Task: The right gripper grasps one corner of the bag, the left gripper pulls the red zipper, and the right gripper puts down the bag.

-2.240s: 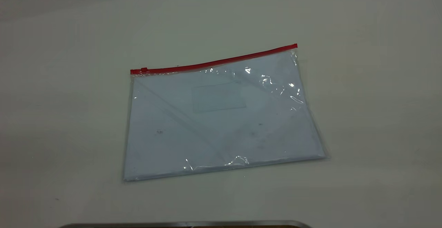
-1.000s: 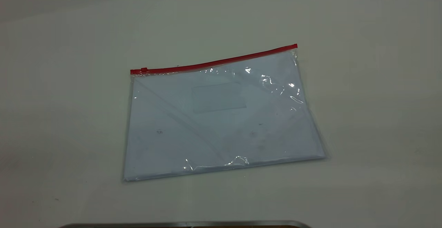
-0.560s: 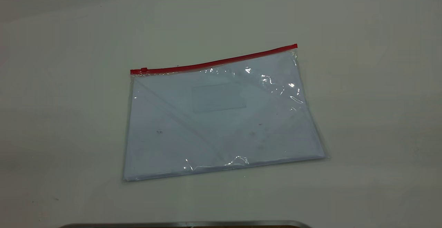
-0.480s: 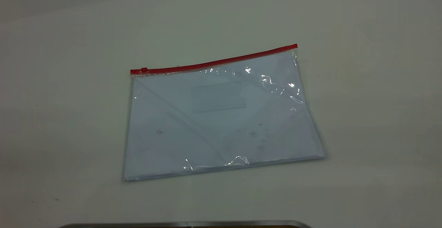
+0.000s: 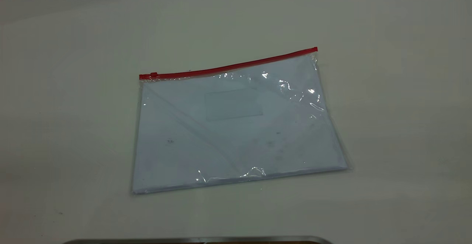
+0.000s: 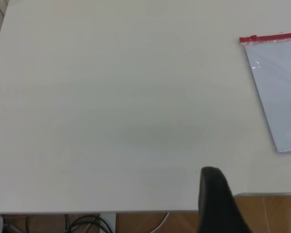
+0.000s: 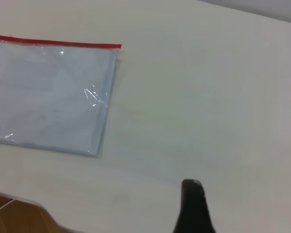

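- Bag: a clear, flat plastic document bag [image 5: 236, 126] with pale sheets inside lies flat on the white table [image 5: 405, 107], about mid-table and a little skewed, its right end lying farther back than its left.
- Red zipper strip [image 5: 228, 66] runs along the bag's far edge; the small red slider [image 5: 153, 75] sits at the left end of that strip. Whether the mouth is sealed or open cannot be read from here, so the scene fits a bag waiting to be zipped as well as one set back down.
- Handling, as a judgement: light, thin and floppy, with a glossy film that looks slippery. Wrinkles near the far right corner [image 5: 313, 54] suggest loose film there. A pinch on film alone may slide, while the zipper strip looks stiffer and likely offers firmer purchase.
- Where to hold: the far right corner at the strip's end for the right arm; the slider's small tab for the left.
- Left gripper: only one dark finger [image 6: 216, 201] shows in its wrist view, near the table's near edge, well left of the bag; the fingers are apart.
- Right gripper: again one dark finger [image 7: 194, 208], near the table's near edge, well right of the bag; its state cannot be told.
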